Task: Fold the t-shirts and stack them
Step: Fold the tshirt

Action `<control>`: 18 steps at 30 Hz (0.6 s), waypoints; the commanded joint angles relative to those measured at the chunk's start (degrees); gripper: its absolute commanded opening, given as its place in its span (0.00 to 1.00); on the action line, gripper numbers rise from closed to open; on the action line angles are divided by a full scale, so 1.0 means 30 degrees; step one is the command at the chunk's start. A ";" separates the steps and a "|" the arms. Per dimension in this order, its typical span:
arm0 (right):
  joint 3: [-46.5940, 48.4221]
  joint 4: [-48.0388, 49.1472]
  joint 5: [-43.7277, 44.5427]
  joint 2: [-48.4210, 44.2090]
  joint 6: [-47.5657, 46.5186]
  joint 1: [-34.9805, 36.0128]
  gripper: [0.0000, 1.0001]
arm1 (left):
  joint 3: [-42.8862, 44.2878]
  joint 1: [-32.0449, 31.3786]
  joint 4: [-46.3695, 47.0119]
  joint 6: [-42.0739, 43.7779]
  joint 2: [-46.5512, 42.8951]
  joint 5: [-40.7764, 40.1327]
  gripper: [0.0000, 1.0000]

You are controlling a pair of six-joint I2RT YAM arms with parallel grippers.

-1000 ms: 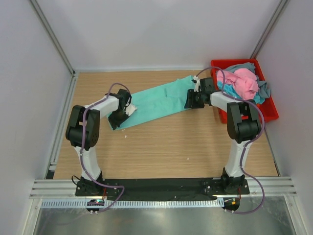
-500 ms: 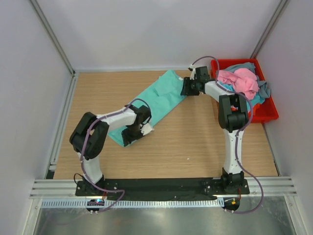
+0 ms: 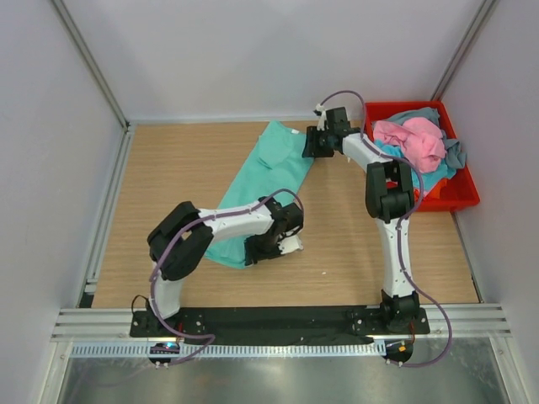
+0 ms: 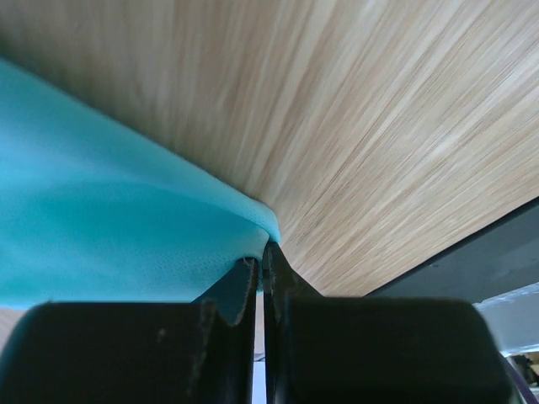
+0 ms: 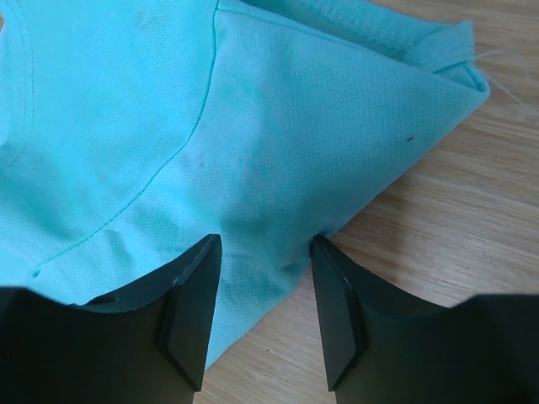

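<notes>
Teal-green t-shirt (image 3: 265, 172), the one we are working, lies drawn out in a long slanting band on the table (image 3: 354, 236). Its far end is by the back wall, a clear gap left of the red bin (image 3: 467, 198) and its near end points toward the arm bases. The other t-shirts (image 3: 417, 143) sit heaped in that bin.

Our left gripper (image 4: 259, 257) has its jaws pressed together on a corner of the near end, pinching the cloth. Our right gripper (image 5: 264, 249) stands over the far end with jaws spread and cloth lying between the tips. We cannot tell whether they press it down.

We judge this to be the laying-out step, with one lengthwise fold already made. Next, we think, the near corner needs setting down flat and without slack. Both grippers then need fresh holds along one long edge to start the next fold.
</notes>
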 commanded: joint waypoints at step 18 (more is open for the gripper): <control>0.4639 -0.2335 -0.0507 0.3161 -0.0171 0.0216 0.54 | 0.8287 -0.3609 -0.1037 0.0191 0.6165 0.2206 0.00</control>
